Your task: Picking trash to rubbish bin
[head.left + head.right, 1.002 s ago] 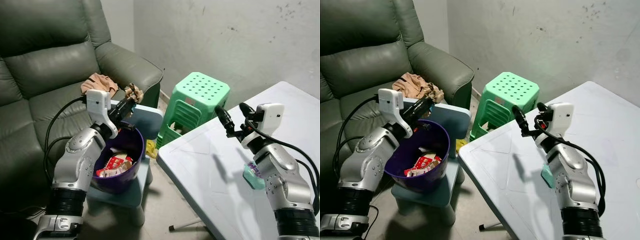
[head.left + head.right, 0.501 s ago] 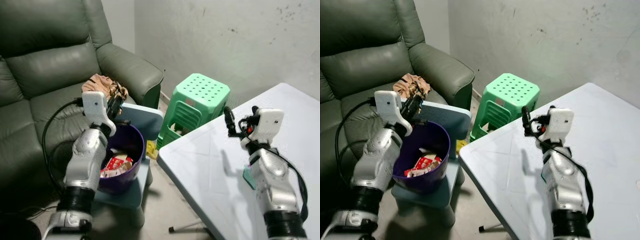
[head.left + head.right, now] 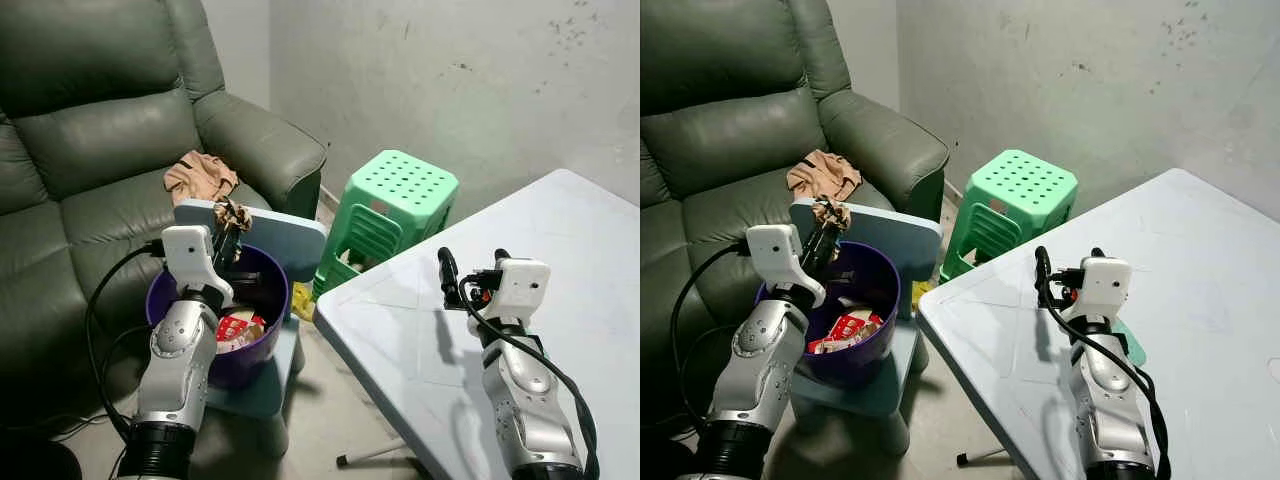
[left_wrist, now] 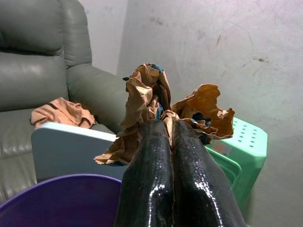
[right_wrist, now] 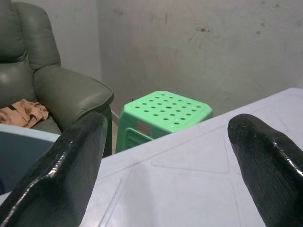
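left of frame centre, left gripper [image 3: 232,218], clamped on crumpled brown paper [image 4: 156,101], sits near round purple plastic bin's [image 3: 180,290] rim: releasing now risks missing; right gripper [image 3: 470,272] spread, empty.

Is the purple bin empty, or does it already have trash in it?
Partly filled. Red and white wrappers lie at the bottom of the purple bin, well below its rim.

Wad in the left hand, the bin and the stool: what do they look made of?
Wad: crumpled brown paper, matte, sharp creases and torn edges; a dark scrap inside is unclear. It is pinched in the left hand. Bin: purple plastic, smooth, slightly glossy rim. Stool: moulded green plastic, with a perforated top.
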Tool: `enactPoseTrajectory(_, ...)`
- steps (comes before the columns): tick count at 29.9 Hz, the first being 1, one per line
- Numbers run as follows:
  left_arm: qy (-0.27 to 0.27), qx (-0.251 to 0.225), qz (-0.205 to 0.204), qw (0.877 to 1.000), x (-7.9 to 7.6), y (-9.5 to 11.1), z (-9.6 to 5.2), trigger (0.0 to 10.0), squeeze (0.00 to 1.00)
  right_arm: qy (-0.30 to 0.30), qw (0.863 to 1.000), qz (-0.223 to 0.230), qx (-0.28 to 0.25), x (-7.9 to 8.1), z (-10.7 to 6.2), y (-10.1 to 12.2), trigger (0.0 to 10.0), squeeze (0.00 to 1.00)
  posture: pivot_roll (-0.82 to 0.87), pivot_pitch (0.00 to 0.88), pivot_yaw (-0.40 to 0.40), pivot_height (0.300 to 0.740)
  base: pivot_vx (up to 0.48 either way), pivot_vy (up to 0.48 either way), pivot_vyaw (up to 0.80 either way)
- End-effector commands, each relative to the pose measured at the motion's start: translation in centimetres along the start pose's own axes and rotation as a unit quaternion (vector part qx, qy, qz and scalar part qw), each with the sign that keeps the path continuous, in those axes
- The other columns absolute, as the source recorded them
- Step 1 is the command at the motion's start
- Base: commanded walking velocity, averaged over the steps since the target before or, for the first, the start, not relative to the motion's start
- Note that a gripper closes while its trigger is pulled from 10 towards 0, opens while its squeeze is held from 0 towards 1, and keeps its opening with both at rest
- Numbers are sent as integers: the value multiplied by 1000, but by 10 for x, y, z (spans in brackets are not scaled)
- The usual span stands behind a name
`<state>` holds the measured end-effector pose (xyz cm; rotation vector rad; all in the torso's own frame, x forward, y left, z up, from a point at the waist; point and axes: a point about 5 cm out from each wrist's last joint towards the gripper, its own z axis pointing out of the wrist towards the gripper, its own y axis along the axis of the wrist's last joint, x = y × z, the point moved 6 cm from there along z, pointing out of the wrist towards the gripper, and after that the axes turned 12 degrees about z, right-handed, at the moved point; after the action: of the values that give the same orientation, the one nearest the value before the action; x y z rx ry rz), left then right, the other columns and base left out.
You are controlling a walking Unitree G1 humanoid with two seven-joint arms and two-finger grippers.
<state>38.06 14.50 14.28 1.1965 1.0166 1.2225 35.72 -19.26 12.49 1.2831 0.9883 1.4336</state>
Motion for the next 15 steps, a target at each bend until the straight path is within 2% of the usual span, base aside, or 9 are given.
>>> enactPoseTrajectory(1, 2, -9, 8, 1000, 2, 6, 2, 10000, 0, 1, 1000, -4, -17, 2, 4, 9, 10000, 0, 22, 0, -72, 740, 0, 0, 0)
enactPoseTrajectory(15, 3, -6, 12, 1000, 3, 5, 6, 10000, 0, -8, 1000, -23, -16, -5, 5, 10, 10000, 0, 18, 0, -80, 740, 0, 0, 0)
